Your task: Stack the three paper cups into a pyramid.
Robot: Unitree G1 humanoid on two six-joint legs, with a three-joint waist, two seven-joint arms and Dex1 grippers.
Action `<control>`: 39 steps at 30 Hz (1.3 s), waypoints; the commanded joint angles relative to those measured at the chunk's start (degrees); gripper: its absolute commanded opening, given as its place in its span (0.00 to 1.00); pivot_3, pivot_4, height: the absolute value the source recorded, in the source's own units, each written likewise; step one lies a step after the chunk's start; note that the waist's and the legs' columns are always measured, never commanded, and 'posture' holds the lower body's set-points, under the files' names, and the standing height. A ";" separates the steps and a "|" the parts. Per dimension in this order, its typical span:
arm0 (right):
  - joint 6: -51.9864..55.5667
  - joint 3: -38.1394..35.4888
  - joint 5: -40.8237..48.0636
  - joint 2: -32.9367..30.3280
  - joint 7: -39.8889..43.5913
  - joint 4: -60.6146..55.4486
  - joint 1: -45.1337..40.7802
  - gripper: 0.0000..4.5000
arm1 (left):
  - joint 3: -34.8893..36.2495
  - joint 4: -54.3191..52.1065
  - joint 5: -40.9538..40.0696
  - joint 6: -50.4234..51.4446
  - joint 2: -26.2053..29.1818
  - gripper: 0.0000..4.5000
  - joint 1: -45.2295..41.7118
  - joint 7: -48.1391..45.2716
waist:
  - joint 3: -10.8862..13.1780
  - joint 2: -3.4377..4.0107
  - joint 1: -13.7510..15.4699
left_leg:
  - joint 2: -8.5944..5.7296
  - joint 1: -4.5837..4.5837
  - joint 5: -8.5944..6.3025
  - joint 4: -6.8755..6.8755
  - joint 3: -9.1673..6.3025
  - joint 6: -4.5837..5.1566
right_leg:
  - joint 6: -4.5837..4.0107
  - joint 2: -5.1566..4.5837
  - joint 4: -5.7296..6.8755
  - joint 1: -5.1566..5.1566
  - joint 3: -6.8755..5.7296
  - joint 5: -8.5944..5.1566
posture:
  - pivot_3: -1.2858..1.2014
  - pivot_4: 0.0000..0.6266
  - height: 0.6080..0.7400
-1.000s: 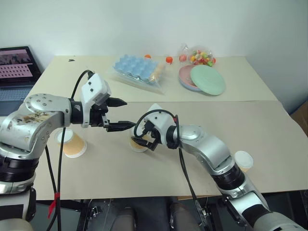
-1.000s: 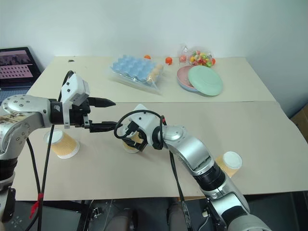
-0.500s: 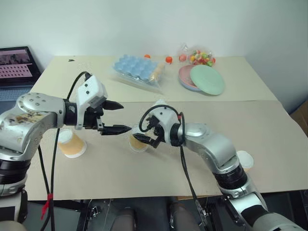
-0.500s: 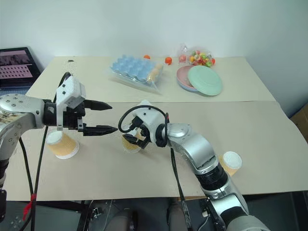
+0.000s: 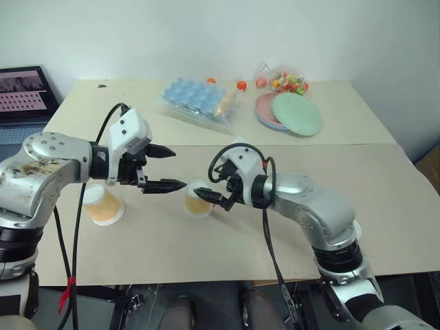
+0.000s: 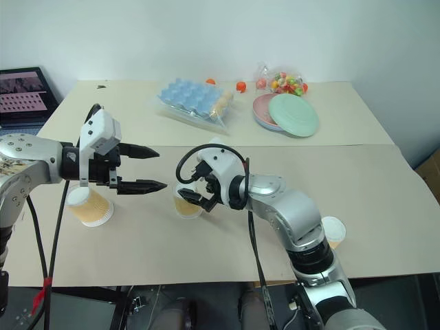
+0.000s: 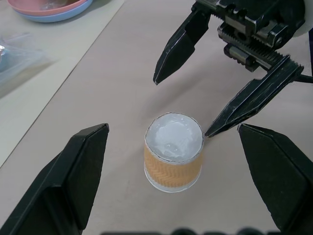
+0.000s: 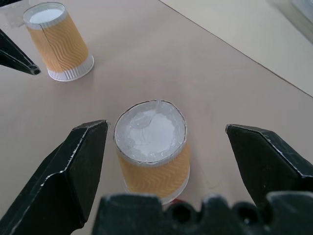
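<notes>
Three orange-tan paper cups are on the brown table. The middle cup [image 5: 198, 203] stands upside down, its white base up. My right gripper [image 5: 208, 196] is open just to its right, fingertips beside the cup and apart from it. My left gripper [image 5: 177, 168] hovers open to the cup's left, a little above the table. In the left wrist view the middle cup [image 7: 173, 152] sits between both open grippers. The left cup [image 6: 89, 206] stands upside down under my left arm. The right cup [image 6: 332, 230] sits near the front right edge, partly behind my right forearm.
At the back of the table lie a blue egg tray in a plastic bag [image 5: 196, 100], stacked pink and green plates [image 5: 292, 113], a bag of colourful sweets [image 5: 285, 79] and small orange balls [image 5: 241, 85]. A laptop [image 5: 24, 93] stands off the table's left side.
My right gripper has drawn back slightly to the right and up, still open near the middle cup. The cup stays standing. The left gripper holds its place.
</notes>
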 commanded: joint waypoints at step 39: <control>-13.92 -73.06 28.42 -8.69 4.84 -31.25 67.15 0.99 | -13.31 14.71 7.75 -9.84 -11.51 1.00 -12.73 -17.37 | -0.06 -0.02 1.31 | 0.12 0.63 -0.08 0.00 0.35 0.12 | 0.63 0.07 -0.21 0.93 0.30 -0.35 | 0.52 0.24 0.97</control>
